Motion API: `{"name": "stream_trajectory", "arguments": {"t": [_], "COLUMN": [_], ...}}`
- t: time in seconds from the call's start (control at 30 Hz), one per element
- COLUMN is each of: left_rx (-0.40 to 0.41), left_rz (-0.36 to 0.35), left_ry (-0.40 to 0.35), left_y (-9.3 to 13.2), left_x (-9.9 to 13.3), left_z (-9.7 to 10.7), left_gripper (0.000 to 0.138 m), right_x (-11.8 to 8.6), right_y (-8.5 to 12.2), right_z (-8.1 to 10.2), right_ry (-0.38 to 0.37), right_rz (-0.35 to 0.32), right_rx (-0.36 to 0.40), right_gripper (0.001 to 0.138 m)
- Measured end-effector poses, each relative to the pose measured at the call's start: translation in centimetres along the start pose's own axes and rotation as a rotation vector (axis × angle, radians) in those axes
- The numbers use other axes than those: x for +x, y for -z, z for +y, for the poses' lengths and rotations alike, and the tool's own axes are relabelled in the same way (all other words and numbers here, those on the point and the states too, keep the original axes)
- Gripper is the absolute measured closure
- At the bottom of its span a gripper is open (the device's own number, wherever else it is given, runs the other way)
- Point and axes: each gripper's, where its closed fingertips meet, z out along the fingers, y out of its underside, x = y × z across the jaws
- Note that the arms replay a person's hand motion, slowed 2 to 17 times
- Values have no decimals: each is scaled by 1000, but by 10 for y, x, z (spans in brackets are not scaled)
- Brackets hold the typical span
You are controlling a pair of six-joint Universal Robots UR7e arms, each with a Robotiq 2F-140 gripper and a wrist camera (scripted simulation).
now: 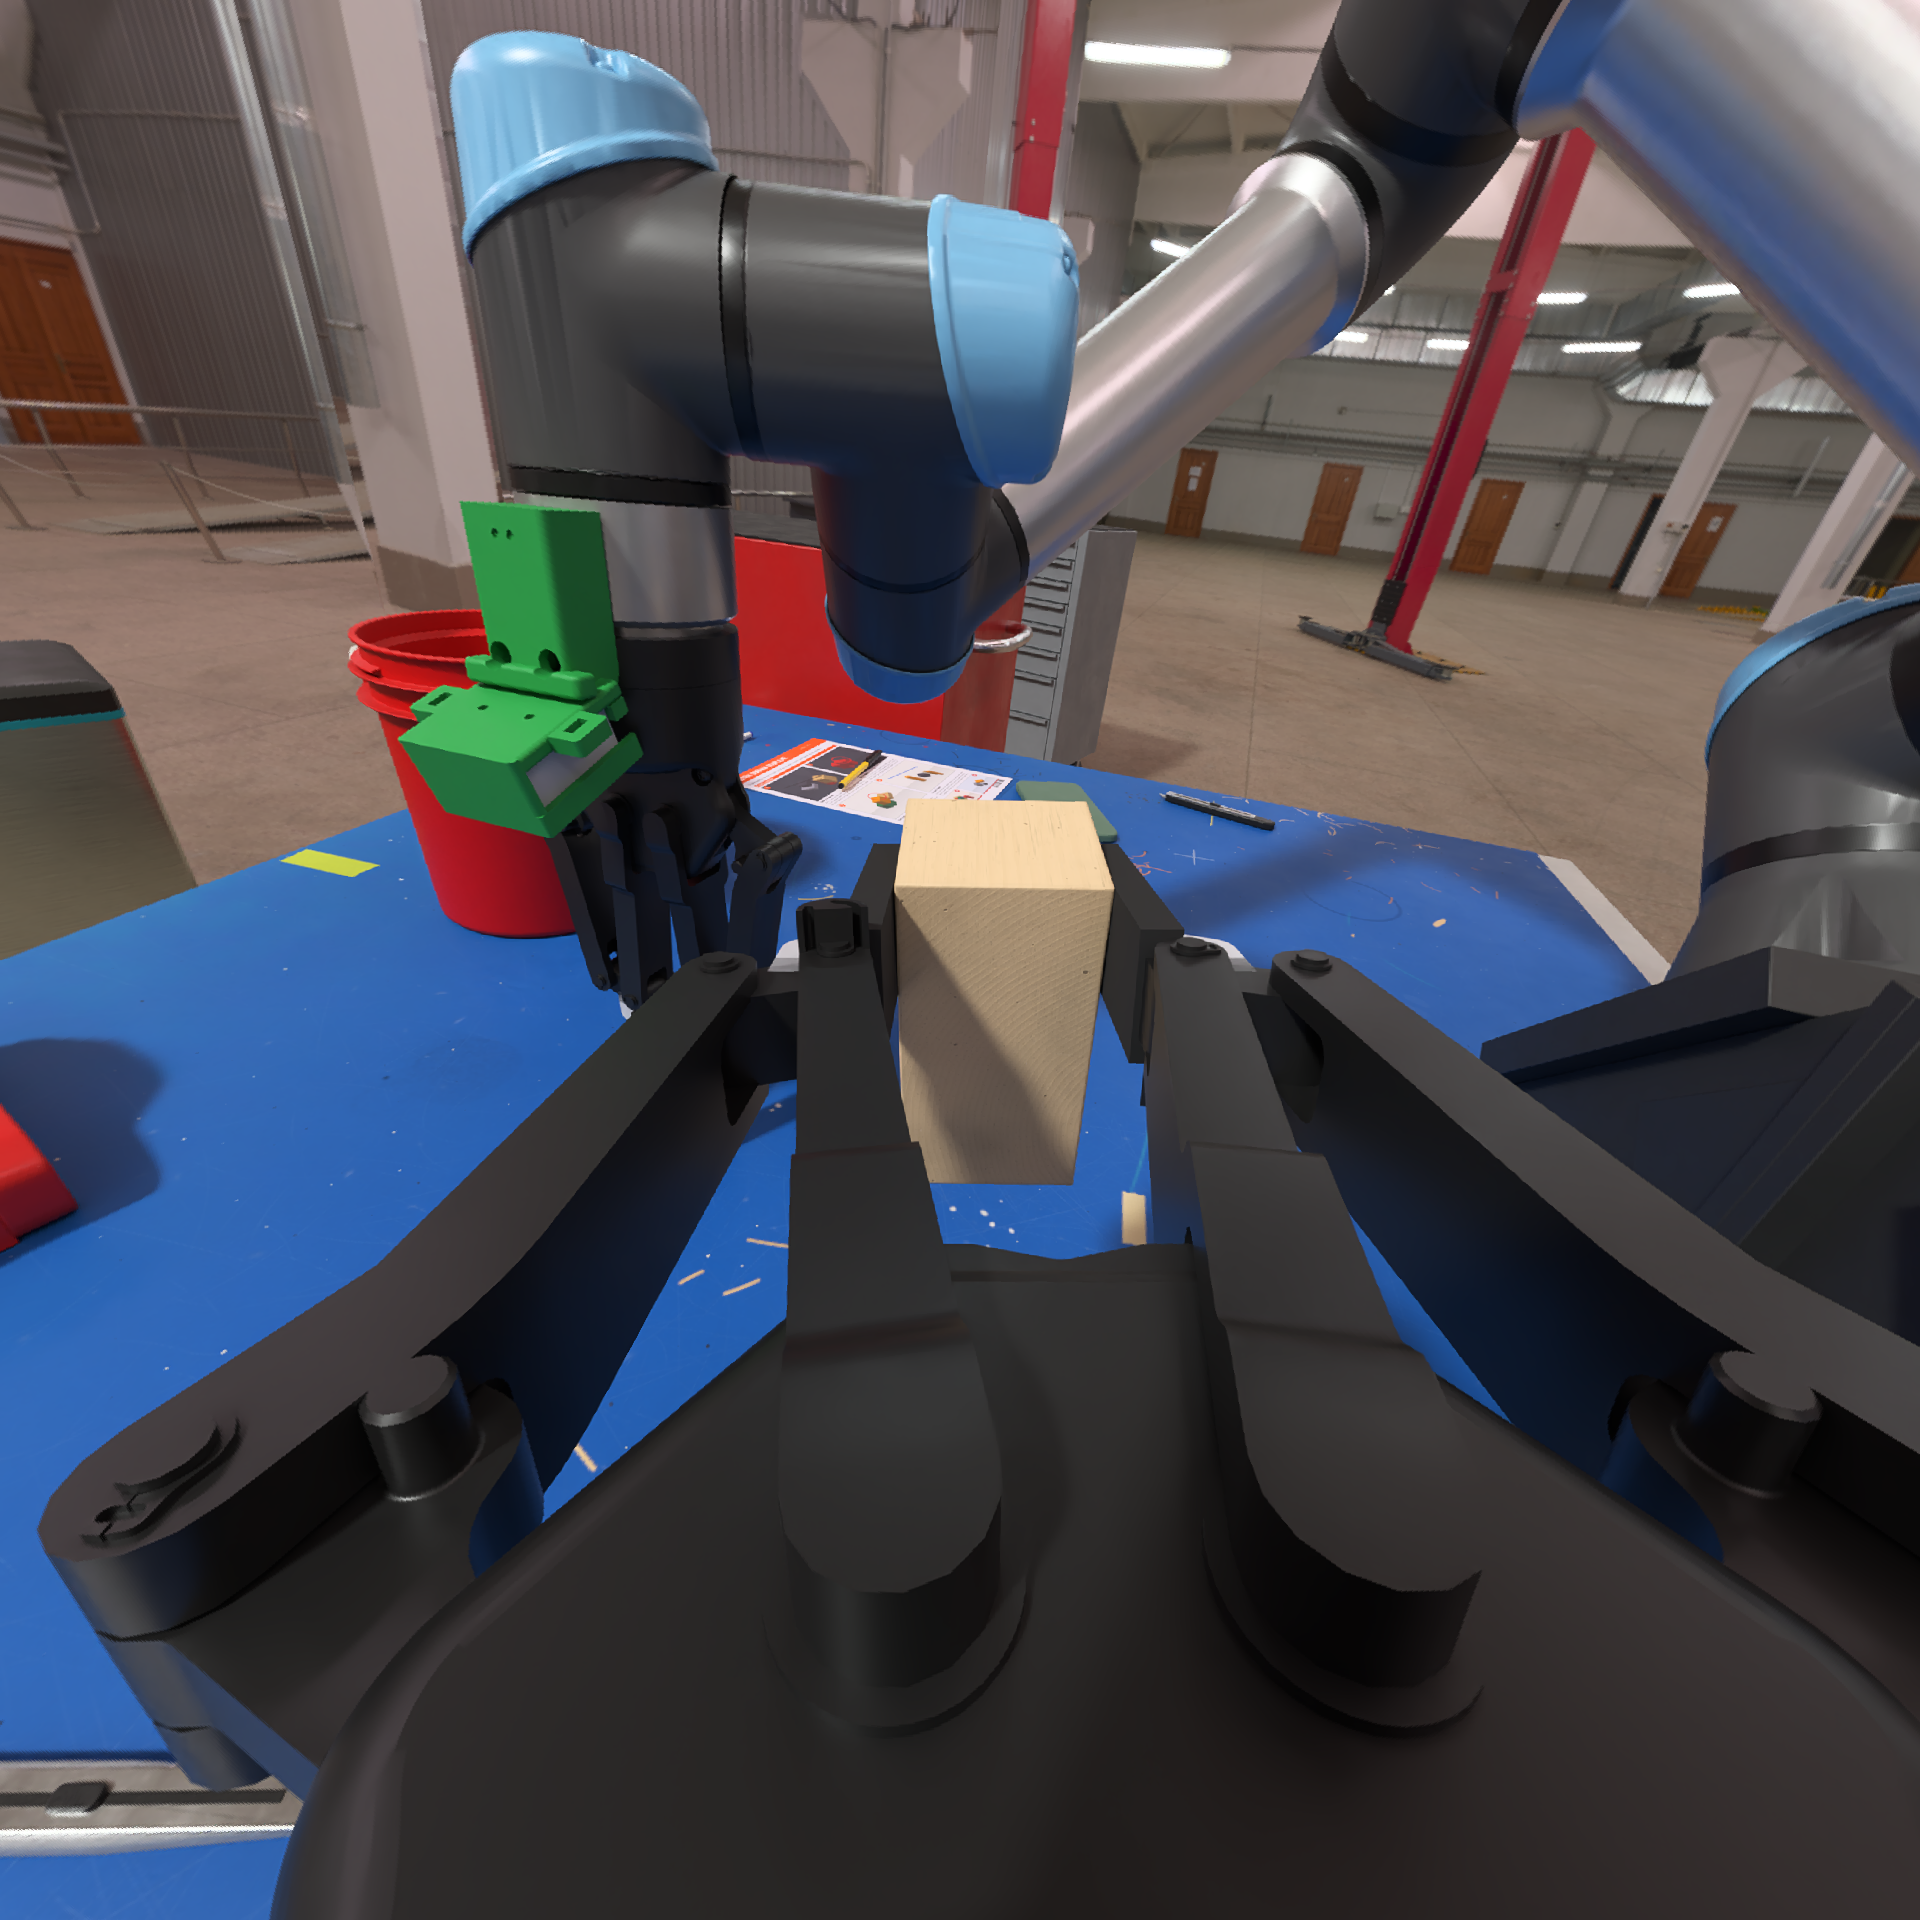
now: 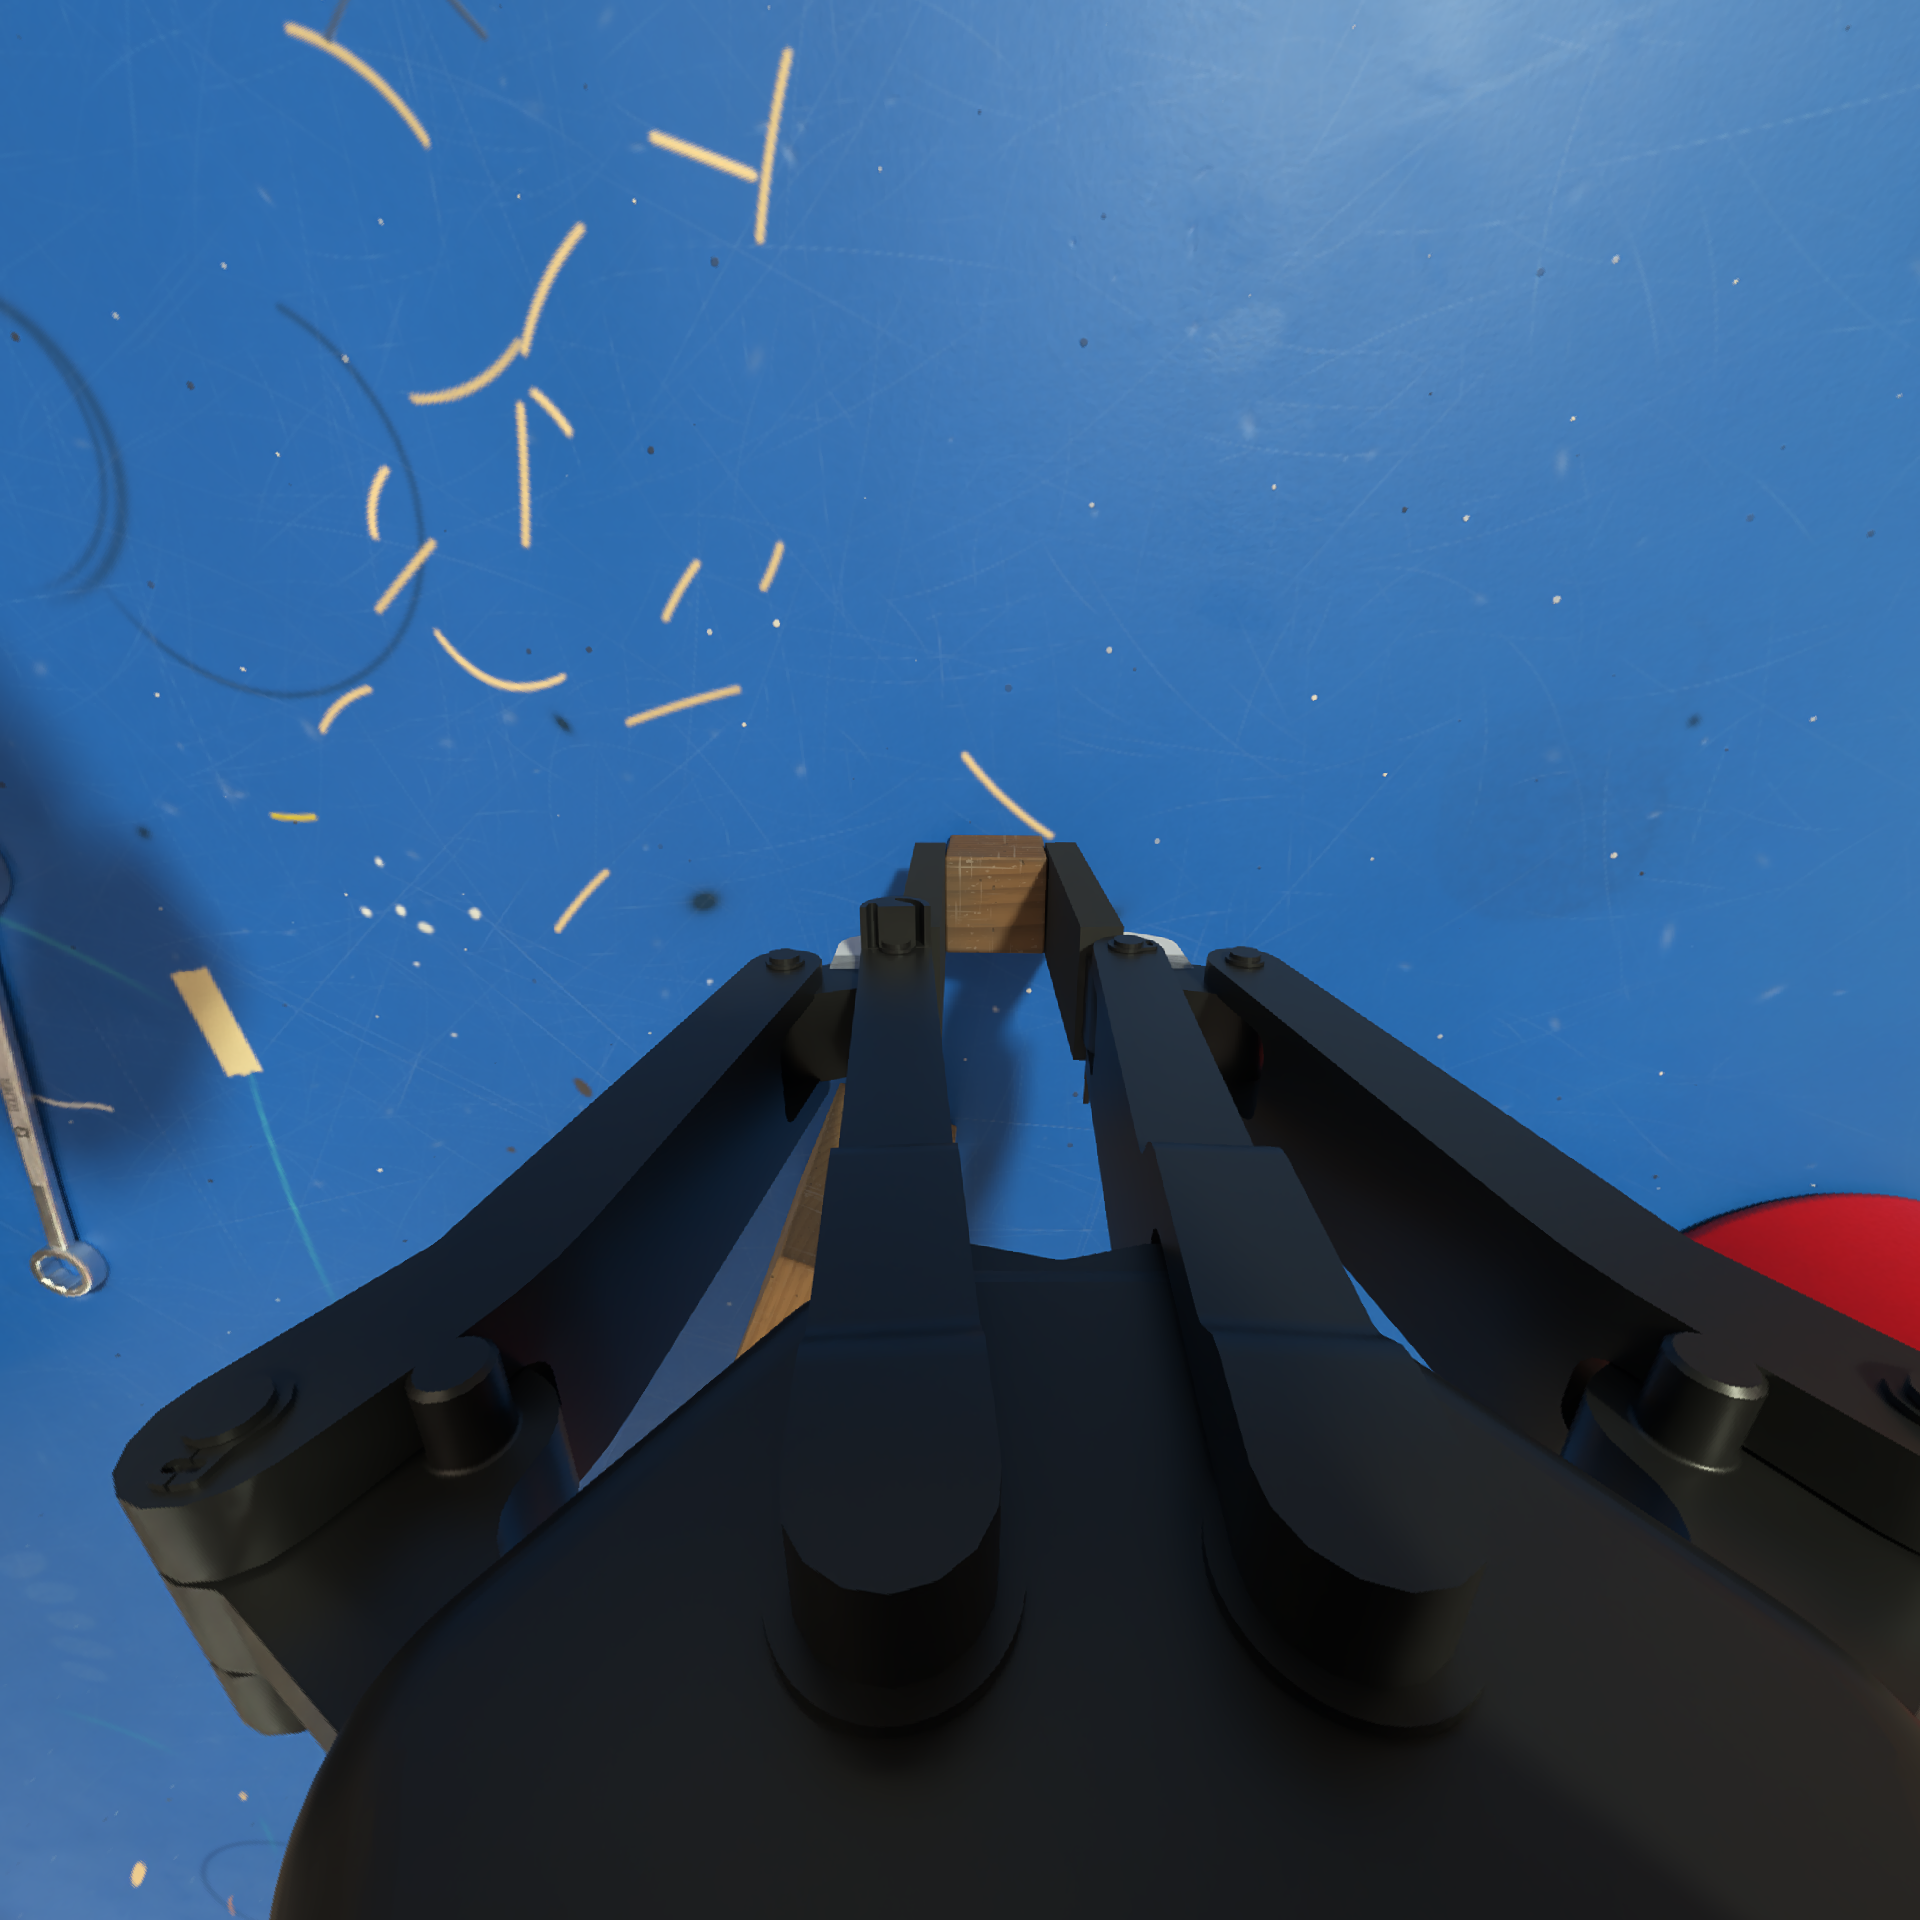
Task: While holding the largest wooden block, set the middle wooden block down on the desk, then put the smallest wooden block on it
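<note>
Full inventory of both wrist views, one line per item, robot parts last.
pale wooden block: 1, light tan, clamped in the left gripper above the desk
small wooden block: 1, brown, between the right gripper's fingertips
desk: 1, blue, scratched, under both grippers
wood shavings: many, tan, scattered on the desk
bucket: 1, red, on the desk near its far-left corner
leaflet: 1, white and orange, far side of the desk
pen: 1, black, far side of the desk
wrench: 1, silver, desk's left edge in the right wrist view
left gripper: 1, black, shut on the pale block
right gripper: 1, black, shut on the small block
</note>
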Motion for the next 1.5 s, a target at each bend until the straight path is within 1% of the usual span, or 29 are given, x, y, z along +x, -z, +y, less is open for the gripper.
{"name": "stream_trajectory", "arguments": {"t": [0.23,0.37,0.9,1.2,1.5], "left_rx": [1,1,3,3,3], "left_rz": [-2,-2,-1,2,8], "left_ry": [-2,-2,-2,-5,-9], "left_y": [1,1,-1,-2,-3], "left_x": [0,0,-1,0,2], "left_z": [0,0,0,0,-1], "left_gripper": [92,92,92,92,92], "right_x": [5,4,4,3,1], "right_y": [2,2,5,13,27], "right_z": [-3,-2,0,0,3], "right_ry": [-6,-14,-17,-32,-41], "right_rz": [28,15,14,6,3], "right_rx": [29,31,23,21,12], "right_gripper": [114,114,114,114,114]}}
